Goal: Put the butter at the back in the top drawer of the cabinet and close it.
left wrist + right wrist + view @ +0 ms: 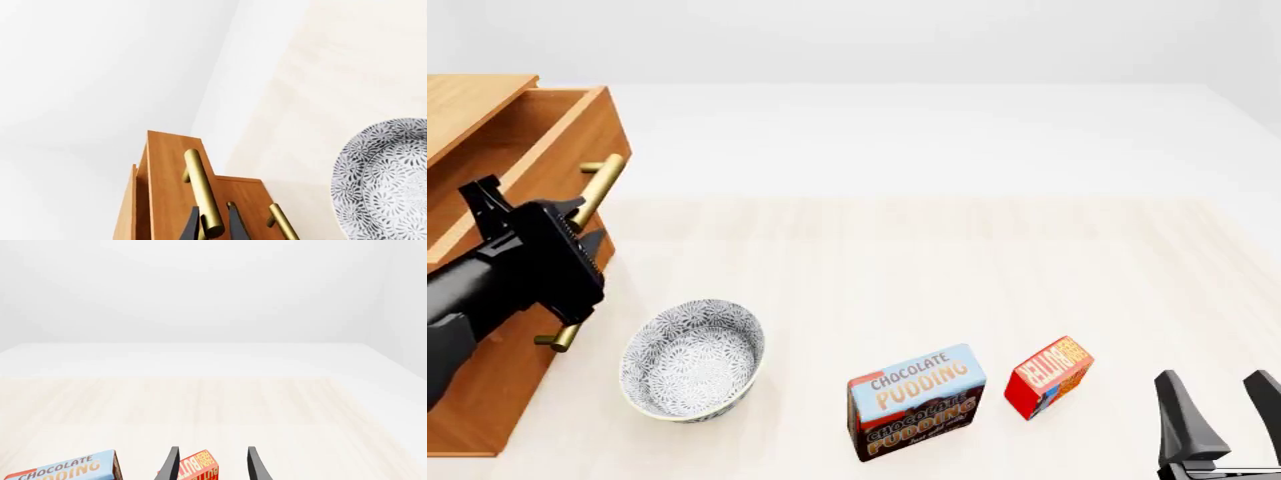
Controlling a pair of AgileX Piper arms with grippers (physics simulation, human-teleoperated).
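The cabinet [481, 400] stands at the left of the table. Its top drawer [577, 130] is pulled out. My left gripper [582, 243] is shut on that drawer's brass handle [602, 182]; in the left wrist view the fingers [190, 225] flank the handle [202, 192]. The butter [1049, 377], a small red box with an orange band, lies on the table at the front right. My right gripper [1214, 405] is open and empty, just right of the butter and nearer to me. In the right wrist view the butter [199, 467] shows between the open fingers [253, 465].
A blue-and-brown Chocolate Pudding box [917, 400] stands just left of the butter. A grey patterned bowl [691, 358] sits beside the cabinet's front, close under my left arm. A lower drawer handle [561, 335] shows below the gripper.
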